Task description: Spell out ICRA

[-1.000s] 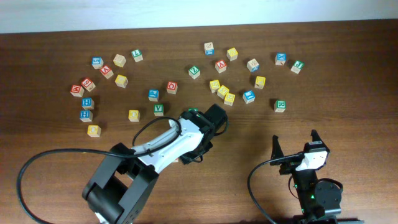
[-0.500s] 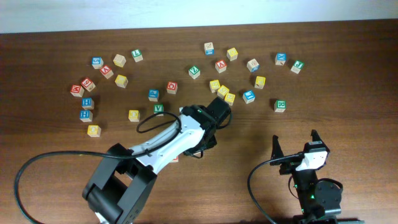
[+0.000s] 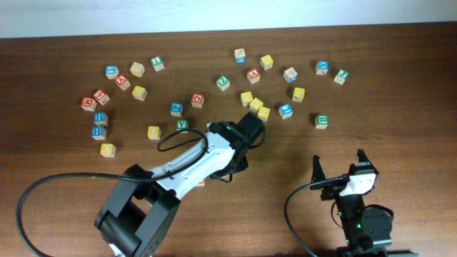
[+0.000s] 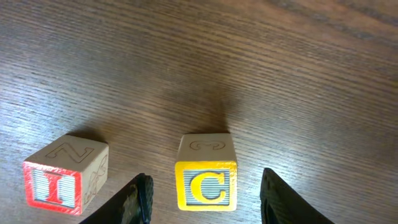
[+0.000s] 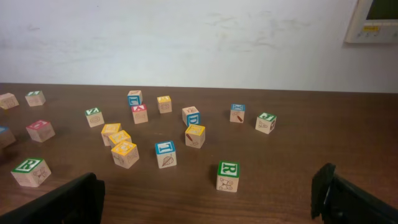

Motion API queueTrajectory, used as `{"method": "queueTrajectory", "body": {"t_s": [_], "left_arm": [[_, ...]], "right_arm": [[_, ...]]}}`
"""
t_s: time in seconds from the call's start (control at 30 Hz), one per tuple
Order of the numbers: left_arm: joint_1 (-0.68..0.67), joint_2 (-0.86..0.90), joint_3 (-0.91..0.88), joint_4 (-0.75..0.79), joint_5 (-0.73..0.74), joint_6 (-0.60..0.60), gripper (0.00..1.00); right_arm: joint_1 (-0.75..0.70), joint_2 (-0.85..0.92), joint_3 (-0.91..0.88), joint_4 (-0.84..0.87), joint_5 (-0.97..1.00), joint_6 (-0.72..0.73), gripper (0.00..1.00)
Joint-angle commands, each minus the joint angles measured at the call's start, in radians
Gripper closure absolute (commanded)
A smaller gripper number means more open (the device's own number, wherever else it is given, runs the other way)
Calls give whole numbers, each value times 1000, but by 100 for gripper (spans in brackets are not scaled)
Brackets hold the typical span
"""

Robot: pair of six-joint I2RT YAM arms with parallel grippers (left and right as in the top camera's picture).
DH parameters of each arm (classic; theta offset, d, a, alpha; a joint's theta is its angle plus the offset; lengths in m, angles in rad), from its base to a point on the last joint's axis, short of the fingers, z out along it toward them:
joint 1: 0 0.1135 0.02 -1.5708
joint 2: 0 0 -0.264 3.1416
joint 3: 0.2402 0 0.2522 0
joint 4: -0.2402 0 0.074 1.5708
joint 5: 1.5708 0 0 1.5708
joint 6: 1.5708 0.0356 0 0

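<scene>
Now the left end effector (image 4: pixel 206 186) stands with its jaws apart, a gap on either side of C (image 4: pixel 206 175). C sits on the counter (image 4: pixel 292 68) beside I (image 4: pixel 55 179), close to it but not touching. The risk, I judge, is that a skewed lift clips C, twisting it or knocking it into I and spoiling the row. The right end effector (image 3: pixel 338 160) hangs wide apart and empty. R (image 5: pixel 228 176) lies ahead of it, untouched.

Twenty-seven cubes (image 3: pixel 198 101) lie exposed overhead, plus two arms (image 3: pixel 193 165).
</scene>
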Motion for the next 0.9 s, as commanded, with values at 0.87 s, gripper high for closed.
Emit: {"method": "queueTrajectory", "body": {"t_s": [0.87], "left_arm": [[0,-2,-84,85,20,164,77]], "right_arm": [[5,-6,-7,-4,9,0,2]]}}
